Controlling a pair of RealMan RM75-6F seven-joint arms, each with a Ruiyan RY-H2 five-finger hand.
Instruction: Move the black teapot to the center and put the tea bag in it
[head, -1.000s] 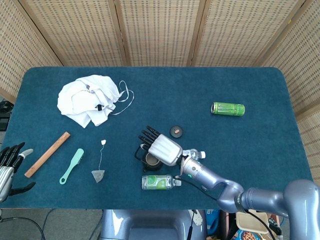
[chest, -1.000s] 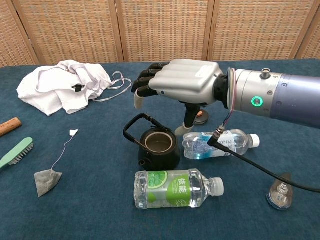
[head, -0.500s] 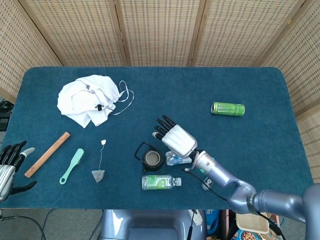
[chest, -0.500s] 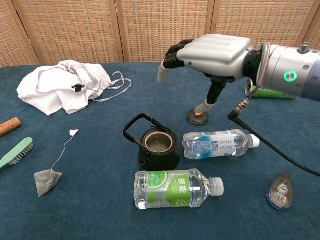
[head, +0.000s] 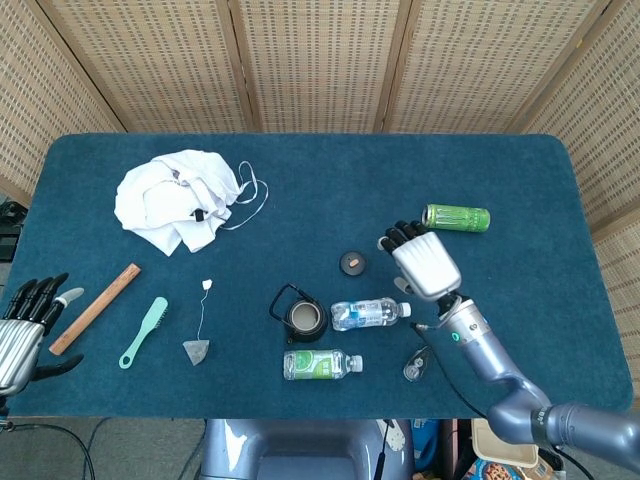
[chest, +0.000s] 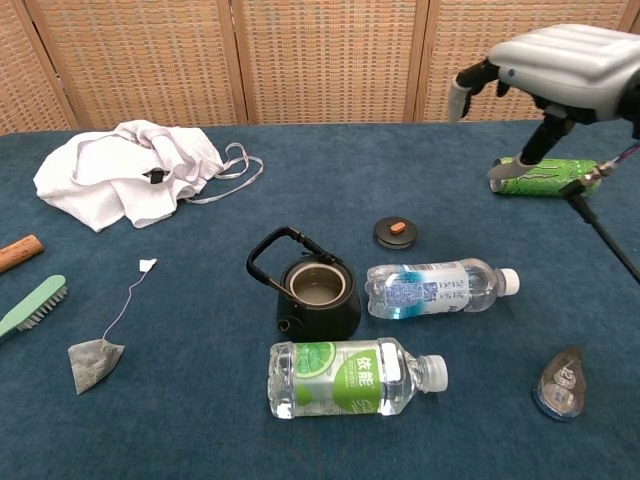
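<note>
Right robot hand (head: 425, 264) rightward, empty

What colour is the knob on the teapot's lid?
The knob on the black lid is orange-red, clearest in the chest view.

Two bottles (chest: 437, 289) (chest: 350, 378) crowding the teapot (chest: 318, 297); crumpled cloth leftward.

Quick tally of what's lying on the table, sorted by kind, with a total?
Water bottles: 2
Can: 1
Teapot: 1
Teapot lid: 1
Tea bag: 1
Brush: 1
Wooden stick: 1
White cloth: 1
Small clear packet: 1
Total: 10
</note>
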